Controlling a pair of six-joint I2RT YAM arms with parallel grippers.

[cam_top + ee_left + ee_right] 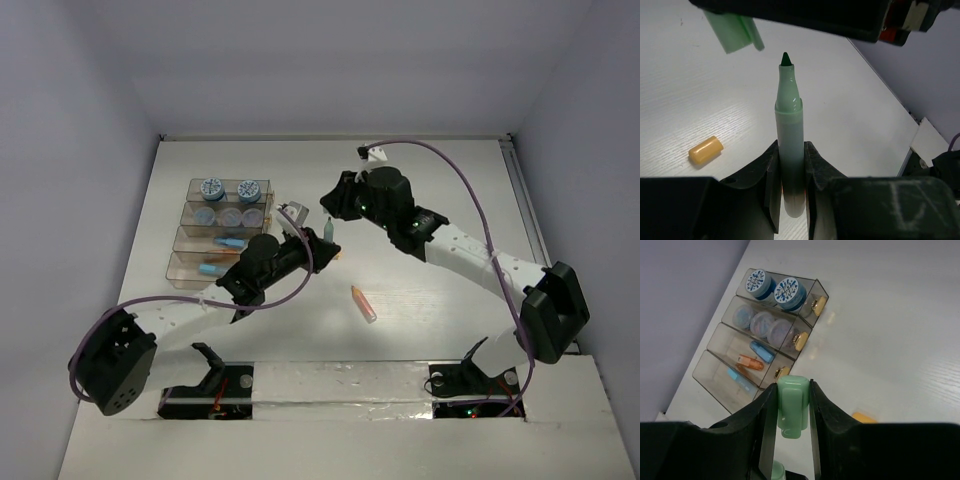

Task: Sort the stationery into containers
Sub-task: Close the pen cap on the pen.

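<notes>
My left gripper [791, 147] is shut on the lower barrel of an uncapped green marker [789, 115], which stands upright with its dark tip up. Just above and to the left of that tip hangs the marker's green cap [734, 31]. My right gripper [792, 388] is shut on this cap [792, 407]. The two grippers meet right of the containers [181, 272], over the middle of the table. The four stepped trays [705, 372] hold two patterned blue jars [759, 281], several paler jars [762, 322], and blue [761, 351] and orange pens [749, 362].
A loose orange cap [705, 150] lies on the table beside the held marker. A pink-orange marker [363, 303] lies on the table in front of the right arm. Gold clips stick out of the trays' right ends [818, 303].
</notes>
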